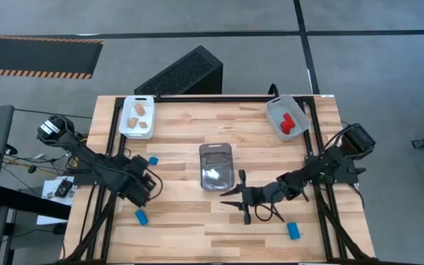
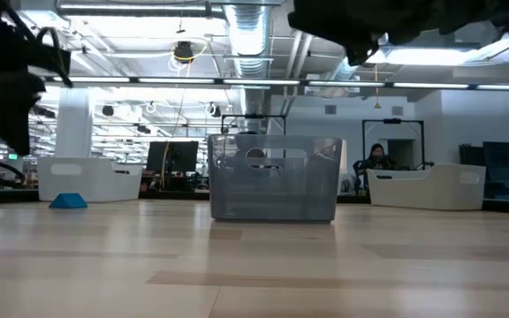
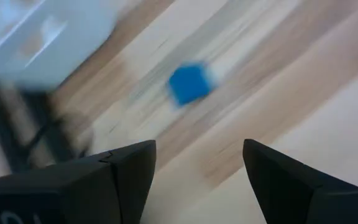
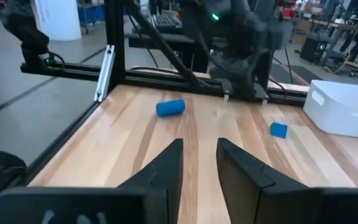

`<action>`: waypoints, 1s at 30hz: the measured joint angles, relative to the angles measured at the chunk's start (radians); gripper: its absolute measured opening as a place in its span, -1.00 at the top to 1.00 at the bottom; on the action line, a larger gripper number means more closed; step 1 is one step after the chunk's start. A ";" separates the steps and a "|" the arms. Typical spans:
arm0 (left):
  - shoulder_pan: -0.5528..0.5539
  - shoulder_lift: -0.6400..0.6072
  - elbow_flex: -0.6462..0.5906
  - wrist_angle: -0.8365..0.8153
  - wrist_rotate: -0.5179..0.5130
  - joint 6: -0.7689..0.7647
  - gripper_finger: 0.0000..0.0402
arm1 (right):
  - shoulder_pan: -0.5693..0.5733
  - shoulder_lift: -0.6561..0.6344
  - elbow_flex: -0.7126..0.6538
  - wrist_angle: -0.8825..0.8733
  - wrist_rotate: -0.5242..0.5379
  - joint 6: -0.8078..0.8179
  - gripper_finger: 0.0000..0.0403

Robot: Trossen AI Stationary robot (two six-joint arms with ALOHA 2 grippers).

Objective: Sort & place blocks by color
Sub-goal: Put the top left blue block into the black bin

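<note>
Left gripper [image 1: 150,185] hovers open near a blue block [image 1: 152,160]; misaligned fingers could knock it away. Right gripper [image 1: 239,199] is empty, part-open.

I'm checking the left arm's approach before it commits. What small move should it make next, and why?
Probably ease the left gripper forward and down until its open fingers straddle the blue block. In the left wrist view that block lies on bare wood just ahead, near the gap's centre line, and nothing is held. The clear tray at mid-table looks like the likely bin for blue.
</note>
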 joint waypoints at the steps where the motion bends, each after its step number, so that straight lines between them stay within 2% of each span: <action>1: 0.012 -0.002 -0.008 -0.021 0.039 -0.015 -0.14 | 0.000 -0.003 0.004 -0.015 0.000 -0.001 0.38; 4: 0.037 -0.009 -0.049 0.036 0.055 0.023 -0.14 | 0.000 -0.019 0.010 -0.044 0.001 -0.004 0.32; 9: 0.082 -0.007 -0.169 0.350 0.033 0.196 -0.14 | -0.014 -0.053 0.012 -0.030 0.019 -0.001 0.17; 12: 0.100 -0.007 -0.235 0.461 0.033 0.211 -0.14 | -0.027 -0.074 0.012 -0.016 0.020 0.044 0.08; 16: 0.119 -0.007 -0.261 0.418 0.046 0.140 -0.14 | -0.047 -0.086 0.013 -0.017 0.020 0.095 -0.04; 22: 0.187 -0.009 -0.232 0.282 0.097 0.091 -0.17 | -0.090 -0.086 0.013 -0.019 0.020 0.140 -0.14; 27: 0.266 -0.014 -0.232 0.284 0.089 0.145 -0.33 | -0.116 -0.086 0.013 -0.036 0.020 0.143 -0.14; 30: 0.327 -0.014 -0.232 0.283 0.017 0.149 -0.47 | -0.118 -0.086 0.013 -0.057 0.019 0.143 -0.14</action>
